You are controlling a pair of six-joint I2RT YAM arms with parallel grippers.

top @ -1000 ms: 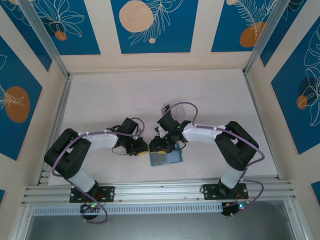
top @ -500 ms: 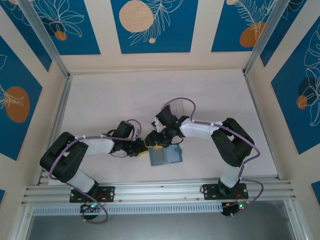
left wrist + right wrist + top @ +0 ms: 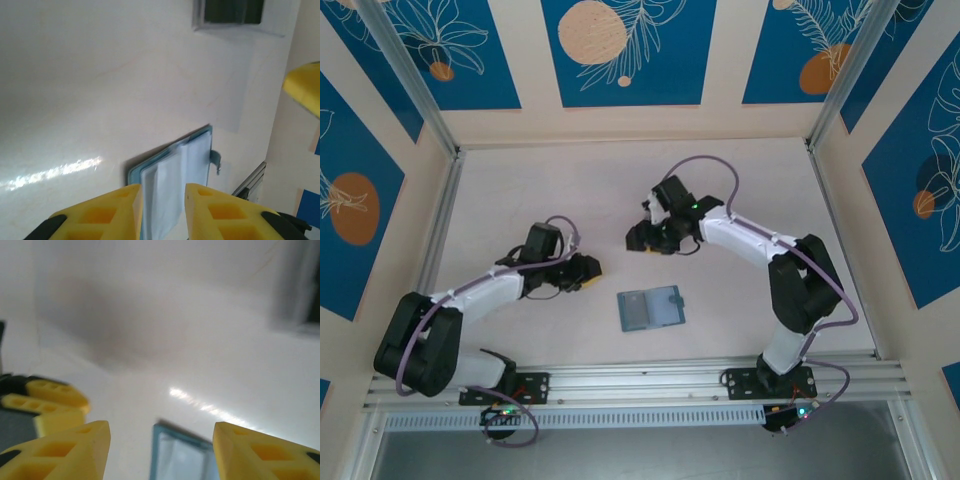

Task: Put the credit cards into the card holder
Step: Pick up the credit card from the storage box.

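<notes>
Card holder open on desk. Left claw, its 10 o'clock, barely parted, empty. Right claw, 12 o'clock, wide, empty. I reckon cards pocketed, unconfirmed.

This looks like a robot test cell in a laboratory, not a home or a shop. The plain white counter is closed in on three sides by cream walls carrying printed blue panels with leaves and orange circles. Bare aluminium posts stand in the upper corners, and a slotted aluminium rail runs along the bottom of the frame. The left arm and the right arm are bolted to this rail, with purple cables and small green lights at their bases
</notes>
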